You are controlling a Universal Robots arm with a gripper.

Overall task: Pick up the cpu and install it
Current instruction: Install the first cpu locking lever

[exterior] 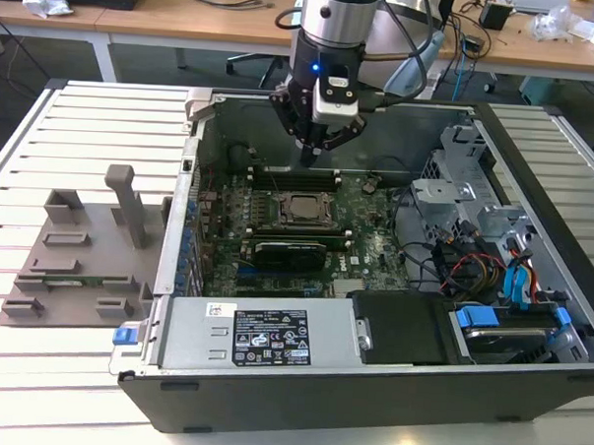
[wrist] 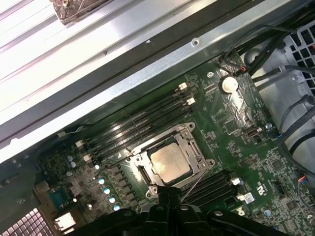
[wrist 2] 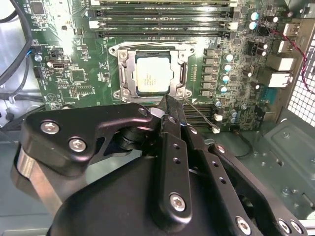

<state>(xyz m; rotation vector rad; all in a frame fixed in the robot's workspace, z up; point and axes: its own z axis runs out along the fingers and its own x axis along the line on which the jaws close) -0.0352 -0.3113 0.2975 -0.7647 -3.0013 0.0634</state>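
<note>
Your arm reaches down into an open computer case point(exterior: 388, 399). Its claw point(exterior: 308, 156) hangs over the green motherboard point(exterior: 380, 236) without touching it. The claw's two black fingers point(wrist 2: 170, 147) meet at their tips, with nothing held between them.

The cpu point(wrist 2: 152, 76), a small square chip with a pale silver top, is not in the claw. It lies flat inside its socket frame point(wrist 2: 123, 73), which edges it in metal on all sides. In both wrist views it sits just past the claw's tips, close to them but apart. In the exterior view it is below the claw and a little nearer the camera.

A thin wire lever point(wrist: 194, 184) slants out from the socket frame toward the claw's tips. It is not latched.

Long black memory slots point(wrist 2: 162, 22) run in rows on the far side of the cpu from the claw. Another set point(wrist: 211, 184) lies just beside the claw's tips. A round silver coin battery point(wrist: 228, 84) sits on the board, well away from the claw.

In the exterior view a long black graphics card point(exterior: 288, 252) lies beyond the cpu from the claw. Farther the same way is a silver power supply point(exterior: 263, 334). A tangle of cables point(exterior: 463, 264) lies off to the claw's side, toward the exterior view's right. Outside the case, well apart from the claw toward the exterior view's left, a grey fixture point(exterior: 78, 262) rests on the slatted table point(exterior: 34, 369).
</note>
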